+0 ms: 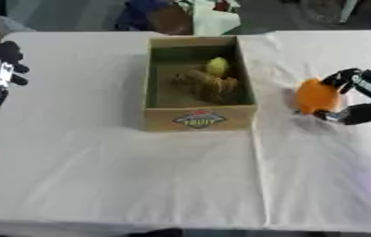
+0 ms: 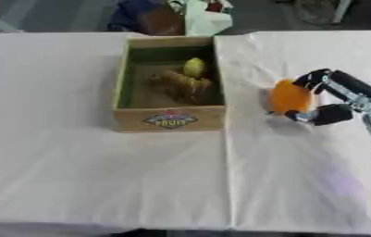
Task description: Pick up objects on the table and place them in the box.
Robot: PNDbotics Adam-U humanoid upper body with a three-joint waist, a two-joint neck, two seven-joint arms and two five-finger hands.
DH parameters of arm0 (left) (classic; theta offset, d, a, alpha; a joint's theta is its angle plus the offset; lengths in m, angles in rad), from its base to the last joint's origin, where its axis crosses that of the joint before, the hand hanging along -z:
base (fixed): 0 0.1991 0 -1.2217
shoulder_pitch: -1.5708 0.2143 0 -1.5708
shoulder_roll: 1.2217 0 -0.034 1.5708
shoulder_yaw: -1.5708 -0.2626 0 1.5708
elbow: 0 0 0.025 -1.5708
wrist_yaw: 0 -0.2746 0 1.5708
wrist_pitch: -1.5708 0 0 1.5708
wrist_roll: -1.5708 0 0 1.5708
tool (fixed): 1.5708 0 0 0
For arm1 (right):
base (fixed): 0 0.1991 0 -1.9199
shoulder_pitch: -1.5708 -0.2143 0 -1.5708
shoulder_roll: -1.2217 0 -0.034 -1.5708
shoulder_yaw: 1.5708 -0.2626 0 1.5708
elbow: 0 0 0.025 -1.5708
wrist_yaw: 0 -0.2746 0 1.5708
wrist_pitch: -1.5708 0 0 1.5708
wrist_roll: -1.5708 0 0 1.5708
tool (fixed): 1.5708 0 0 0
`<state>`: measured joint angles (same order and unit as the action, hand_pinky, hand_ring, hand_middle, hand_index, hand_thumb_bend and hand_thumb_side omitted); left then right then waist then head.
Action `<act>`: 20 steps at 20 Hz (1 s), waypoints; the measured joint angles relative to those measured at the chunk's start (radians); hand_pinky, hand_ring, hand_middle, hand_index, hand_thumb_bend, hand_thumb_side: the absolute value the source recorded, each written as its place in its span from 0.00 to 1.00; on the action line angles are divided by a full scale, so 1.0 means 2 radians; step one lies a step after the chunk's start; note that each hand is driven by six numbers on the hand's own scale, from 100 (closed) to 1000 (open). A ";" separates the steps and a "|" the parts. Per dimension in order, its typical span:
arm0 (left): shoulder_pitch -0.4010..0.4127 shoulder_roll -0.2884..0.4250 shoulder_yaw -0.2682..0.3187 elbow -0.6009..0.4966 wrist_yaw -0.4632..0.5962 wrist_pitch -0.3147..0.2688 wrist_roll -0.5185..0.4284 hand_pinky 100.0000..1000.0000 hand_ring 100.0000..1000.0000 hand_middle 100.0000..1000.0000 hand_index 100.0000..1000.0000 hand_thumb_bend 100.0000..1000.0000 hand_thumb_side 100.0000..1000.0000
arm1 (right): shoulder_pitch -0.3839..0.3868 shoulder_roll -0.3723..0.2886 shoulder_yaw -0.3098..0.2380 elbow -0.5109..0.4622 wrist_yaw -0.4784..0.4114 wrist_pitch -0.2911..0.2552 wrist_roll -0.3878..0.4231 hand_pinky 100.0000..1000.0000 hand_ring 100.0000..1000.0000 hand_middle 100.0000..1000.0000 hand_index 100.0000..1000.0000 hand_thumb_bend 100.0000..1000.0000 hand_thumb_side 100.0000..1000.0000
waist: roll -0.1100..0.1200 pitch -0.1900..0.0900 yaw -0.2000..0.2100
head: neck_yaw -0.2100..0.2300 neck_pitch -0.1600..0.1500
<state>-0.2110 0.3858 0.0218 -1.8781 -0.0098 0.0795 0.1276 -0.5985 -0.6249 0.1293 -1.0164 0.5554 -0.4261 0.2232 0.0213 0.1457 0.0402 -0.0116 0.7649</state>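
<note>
the right hand [image 2: 322, 99] is curled around the orange object [image 2: 290, 97] near the table's [image 2: 99, 176] right edge — the box [image 2: 169, 118] lies to its left (left hand [image 1: 2, 62] idle, fingers unclear).

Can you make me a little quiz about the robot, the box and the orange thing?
1. True or false: the orange object lies inside the box.
2. Which hand holds the orange object: A left hand, B right hand?
3. Fill in: inside the box, a yellow-green item sits beside some ____ things.

Key: 1 false, it is to the right of the box. 2 B. 3 brown.
</note>
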 measured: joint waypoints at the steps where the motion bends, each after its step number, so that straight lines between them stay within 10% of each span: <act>1: 0.000 0.000 0.000 0.000 0.000 0.000 0.000 0.48 0.54 0.54 0.64 0.32 0.63 | 0.000 0.001 0.000 0.000 0.004 0.000 -0.010 0.55 0.55 0.36 0.51 0.13 0.03 | 0.000 0.000 0.000 | 0.000 0.000; 11: 0.002 -0.004 0.000 0.000 0.001 0.000 0.000 0.49 0.54 0.54 0.64 0.29 0.63 | 0.000 0.002 -0.006 -0.015 -0.002 0.013 -0.119 0.46 0.45 0.18 0.33 0.00 0.00 | 0.001 0.000 0.000 | 0.000 0.000; 20: 0.004 -0.004 0.000 0.000 0.004 -0.001 -0.001 0.49 0.54 0.54 0.64 0.28 0.63 | -0.014 -0.004 -0.005 -0.083 -0.065 0.025 -0.123 0.46 0.44 0.17 0.32 0.00 0.00 | 0.000 -0.002 0.001 | 0.000 0.000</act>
<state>-0.2037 0.3782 0.0218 -1.8778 -0.0018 0.0769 0.1249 -0.6260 -0.6331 0.1189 -1.1828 0.4258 -0.3762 -0.0225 0.0210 0.1419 0.0423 -0.0111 0.7649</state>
